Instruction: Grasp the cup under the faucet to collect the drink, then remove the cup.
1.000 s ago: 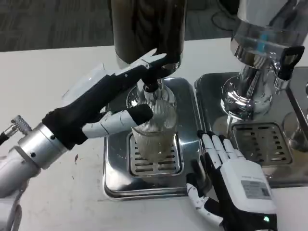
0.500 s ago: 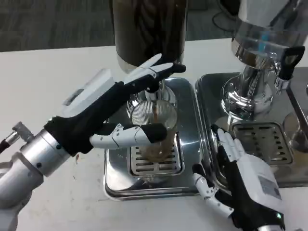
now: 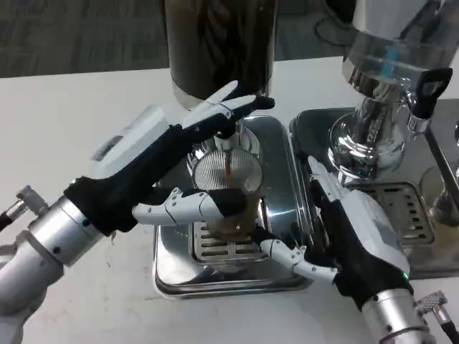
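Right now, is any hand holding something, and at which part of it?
The left hand holds nothing; it is at the faucet's tap, above the ribbed glass cup. The right hand holds nothing; its thumb reaches toward the cup.

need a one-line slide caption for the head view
Left hand is at the tap as drink pours from the faucet.

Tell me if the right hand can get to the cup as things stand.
Probably yes: the right hand lies beside the cup, thumb toward its base, with nothing between. The left hand is at the faucet's tap, above the cup.
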{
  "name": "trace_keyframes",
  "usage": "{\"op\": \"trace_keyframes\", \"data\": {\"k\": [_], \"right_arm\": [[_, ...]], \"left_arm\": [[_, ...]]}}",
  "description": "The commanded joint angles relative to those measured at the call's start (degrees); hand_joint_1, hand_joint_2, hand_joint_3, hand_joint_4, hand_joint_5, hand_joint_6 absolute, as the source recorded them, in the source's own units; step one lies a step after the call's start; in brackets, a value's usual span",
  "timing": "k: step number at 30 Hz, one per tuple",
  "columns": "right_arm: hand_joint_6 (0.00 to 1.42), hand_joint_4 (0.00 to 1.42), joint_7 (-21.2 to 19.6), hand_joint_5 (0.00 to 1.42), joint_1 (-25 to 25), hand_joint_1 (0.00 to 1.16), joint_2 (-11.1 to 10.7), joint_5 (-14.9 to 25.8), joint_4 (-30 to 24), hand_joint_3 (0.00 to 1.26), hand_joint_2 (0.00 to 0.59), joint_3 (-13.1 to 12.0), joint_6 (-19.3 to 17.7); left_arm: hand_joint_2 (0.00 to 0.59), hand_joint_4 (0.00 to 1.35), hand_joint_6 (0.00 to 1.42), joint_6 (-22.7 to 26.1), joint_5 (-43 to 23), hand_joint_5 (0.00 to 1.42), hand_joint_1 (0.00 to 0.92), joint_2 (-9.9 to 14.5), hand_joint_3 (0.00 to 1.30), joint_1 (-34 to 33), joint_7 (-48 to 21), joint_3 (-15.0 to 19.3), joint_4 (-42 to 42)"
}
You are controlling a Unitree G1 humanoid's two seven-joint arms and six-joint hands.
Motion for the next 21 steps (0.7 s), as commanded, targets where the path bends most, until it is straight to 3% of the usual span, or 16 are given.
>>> {"op": "trace_keyframes", "data": {"k": [1, 21], "right_arm": [[0.0, 0.0, 1.57, 0.0, -3.79, 0.47, 1.48, 1.36, 2.68, 0.0, 0.173, -0.59, 1.38], [0.0, 0.0, 2.07, 0.0, -3.02, 0.44, 0.74, 3.82, 2.93, 0.0, 0.174, -1.08, -0.18]], "left_arm": [[0.098, 0.01, 0.1, -0.43, 1.95, 0.15, 0.0, 1.23, 0.17, 2.19, -2.21, -2.0, 0.85], [0.098, 0.01, 0.1, 1.63, 1.95, 0.15, 0.0, 1.09, 0.17, 6.07, -0.34, -2.23, -2.76]]}}
